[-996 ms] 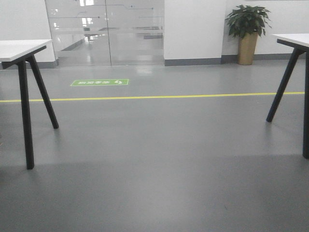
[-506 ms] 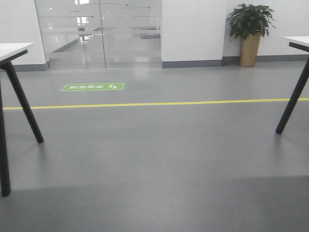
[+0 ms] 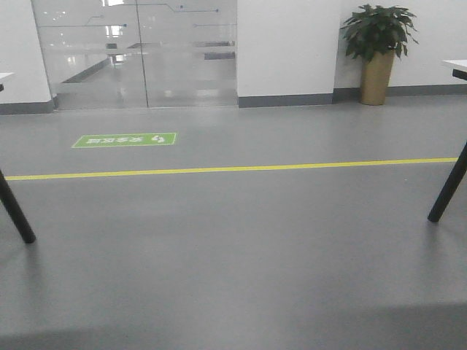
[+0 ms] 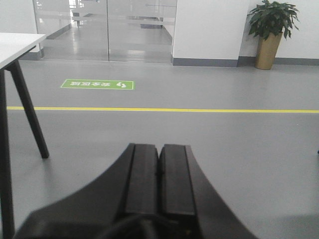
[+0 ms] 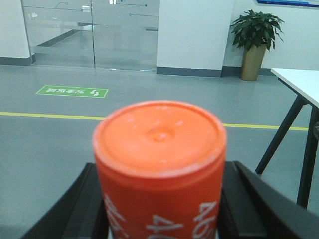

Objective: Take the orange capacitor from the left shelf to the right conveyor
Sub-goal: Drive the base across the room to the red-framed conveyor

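Orange capacitor [image 5: 159, 144] gripped upright in right tool [image 5: 162, 199], left tool [image 4: 159, 154] closed

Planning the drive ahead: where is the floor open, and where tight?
Open: grey floor between the left table leg and right table leg, across the yellow line to the glass doors. Crowded by the table legs, far left and far right.

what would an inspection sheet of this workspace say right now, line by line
surface: grey floor, crossed by a yellow line, with a green floor sign beyond it
job's things: orange capacitor held upright in the right gripper; shelf and conveyor not in view
clutter: nothing seen
grippers: left gripper shut, empty; right shut on the capacitor
cables: nothing seen
surroundings: white black-legged tables to both sides, potted plant, glass doors
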Robot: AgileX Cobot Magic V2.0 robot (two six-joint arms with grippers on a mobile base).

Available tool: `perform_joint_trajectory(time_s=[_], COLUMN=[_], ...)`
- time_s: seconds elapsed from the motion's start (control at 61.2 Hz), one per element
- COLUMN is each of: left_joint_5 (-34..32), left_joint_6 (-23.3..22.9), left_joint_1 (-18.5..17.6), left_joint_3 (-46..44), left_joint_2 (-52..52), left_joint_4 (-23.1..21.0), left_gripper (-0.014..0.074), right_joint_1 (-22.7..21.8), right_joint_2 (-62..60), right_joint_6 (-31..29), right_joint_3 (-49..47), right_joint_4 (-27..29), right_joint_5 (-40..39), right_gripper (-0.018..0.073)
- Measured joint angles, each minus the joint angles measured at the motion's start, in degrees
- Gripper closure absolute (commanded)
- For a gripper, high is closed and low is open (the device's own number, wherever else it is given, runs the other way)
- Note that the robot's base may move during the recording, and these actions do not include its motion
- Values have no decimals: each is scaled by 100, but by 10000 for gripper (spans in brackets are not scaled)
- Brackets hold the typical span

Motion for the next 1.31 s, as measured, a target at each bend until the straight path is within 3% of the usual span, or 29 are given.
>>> perform_joint_trajectory(time_s=[1.306], left_joint_5=[0], left_joint_6=[0], left_joint_1=[0], left_joint_3=[0], left_joint_2=[0], left_joint_4=[0], left_gripper=[723], right_joint_1=[0], right_joint_2=[0], right_joint_6=[0], right_joint_3=[0], right_joint_4=[0], right_joint_5=[0], right_gripper=[504])
